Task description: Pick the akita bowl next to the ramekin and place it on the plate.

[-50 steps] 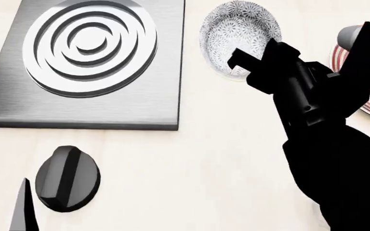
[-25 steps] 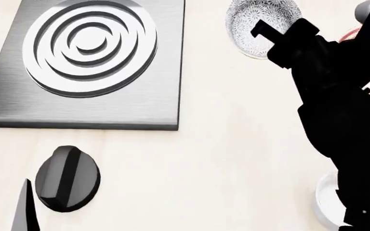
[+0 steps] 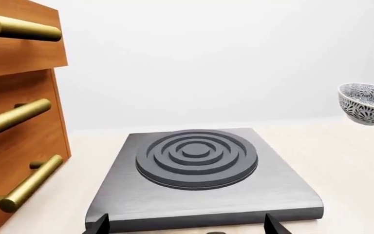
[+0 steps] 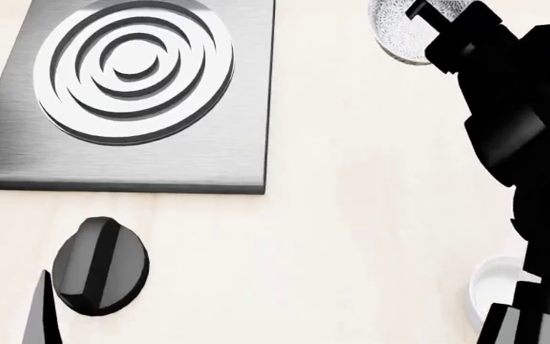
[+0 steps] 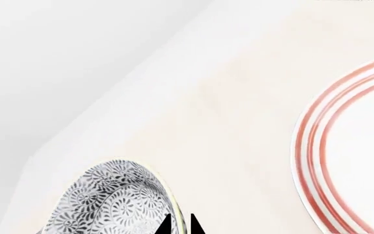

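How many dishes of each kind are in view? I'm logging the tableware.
Patterned akita bowl: 1, rim pinched in the right gripper
White ramekin: 1
Red-ringed plate: 1
Total: 3

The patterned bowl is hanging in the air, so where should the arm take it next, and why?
Probably sideways until it is over the plate, then down. The right end effector pinches the bowl by its rim, lifted off the counter, and the red-ringed plate lies beside it, not yet beneath it.
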Robot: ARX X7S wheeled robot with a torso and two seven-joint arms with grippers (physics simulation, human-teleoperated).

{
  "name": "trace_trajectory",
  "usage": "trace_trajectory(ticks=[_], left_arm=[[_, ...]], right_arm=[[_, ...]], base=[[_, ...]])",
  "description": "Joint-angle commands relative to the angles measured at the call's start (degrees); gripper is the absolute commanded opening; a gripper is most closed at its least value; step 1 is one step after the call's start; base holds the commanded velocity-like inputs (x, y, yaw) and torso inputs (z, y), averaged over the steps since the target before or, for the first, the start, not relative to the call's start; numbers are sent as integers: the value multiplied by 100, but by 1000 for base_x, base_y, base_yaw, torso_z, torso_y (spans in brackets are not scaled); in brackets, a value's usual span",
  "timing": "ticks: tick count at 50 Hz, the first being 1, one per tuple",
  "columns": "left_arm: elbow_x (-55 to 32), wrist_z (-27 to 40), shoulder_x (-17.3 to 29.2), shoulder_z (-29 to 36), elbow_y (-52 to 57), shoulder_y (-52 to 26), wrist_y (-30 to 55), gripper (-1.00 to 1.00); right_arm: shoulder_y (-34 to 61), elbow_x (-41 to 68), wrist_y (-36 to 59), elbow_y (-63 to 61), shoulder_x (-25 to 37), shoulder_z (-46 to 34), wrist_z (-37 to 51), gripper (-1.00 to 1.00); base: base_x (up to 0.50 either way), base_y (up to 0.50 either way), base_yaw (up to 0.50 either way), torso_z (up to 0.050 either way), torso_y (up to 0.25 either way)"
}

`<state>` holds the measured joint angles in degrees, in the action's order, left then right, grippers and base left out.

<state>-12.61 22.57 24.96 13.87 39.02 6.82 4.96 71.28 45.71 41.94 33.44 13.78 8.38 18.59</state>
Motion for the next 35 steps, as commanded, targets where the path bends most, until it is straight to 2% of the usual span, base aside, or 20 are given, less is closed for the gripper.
trace_trajectory(ticks=[1,20,35], left_arm=[[6,12,13,17,-9,-2,-11,100],[8,36,30,38,-37,-9,-31,100],[-39,64,42,31,-17,-13,-20,100]], right_arm=[[437,-109,-340,862,103,82,-178,-100],[775,11,-489,1352,445,439,-71,-100],[706,127,-392,1119,651,639,217,-100]], base=[[0,0,0,0,0],[0,0,0,0,1],[0,0,0,0,0]])
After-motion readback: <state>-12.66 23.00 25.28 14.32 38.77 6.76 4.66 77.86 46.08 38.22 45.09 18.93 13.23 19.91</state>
